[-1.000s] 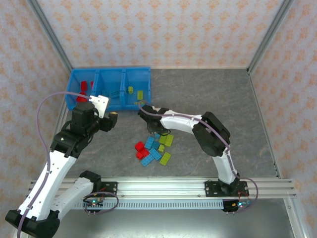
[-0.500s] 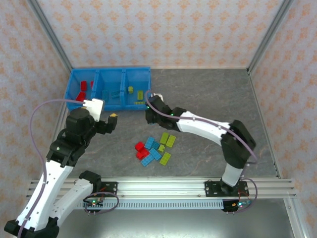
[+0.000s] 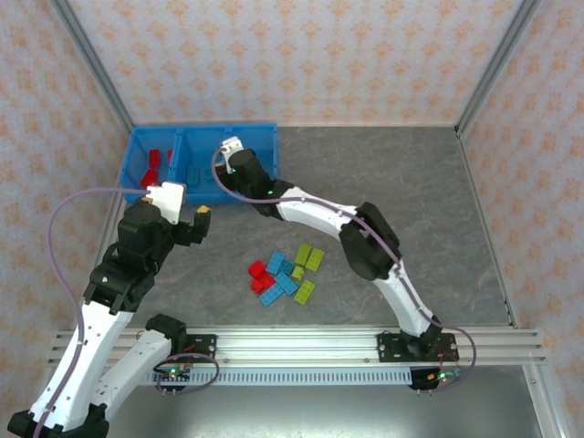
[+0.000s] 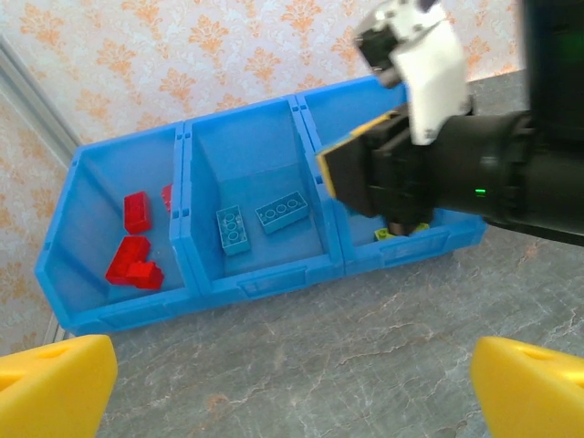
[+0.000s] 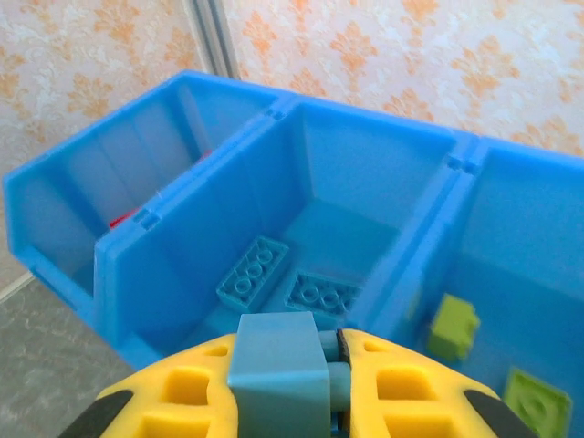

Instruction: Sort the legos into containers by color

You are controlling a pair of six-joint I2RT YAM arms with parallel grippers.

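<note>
Brick (image 5: pixel 276 370), light blue studded plastic, clamped in right jaws above middle compartment of bright blue plastic three-bin tray (image 5: pixel 146 239), two matching bricks (image 5: pixel 253 270) inside. Judged light, rigid, slick: pinch flat opposite sides. Left jaws apart, empty. Loose bricks (image 3: pixel 285 272) lie on grey table (image 3: pixel 411 201).

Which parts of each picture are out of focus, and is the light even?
Top external: even, soft light, no glare; the loose legos look sharp. Left wrist: the left gripper is open, its yellow fingertips soft at the corners, the containers sharp. Right wrist: the right gripper and its light blue brick are slightly soft.
</note>
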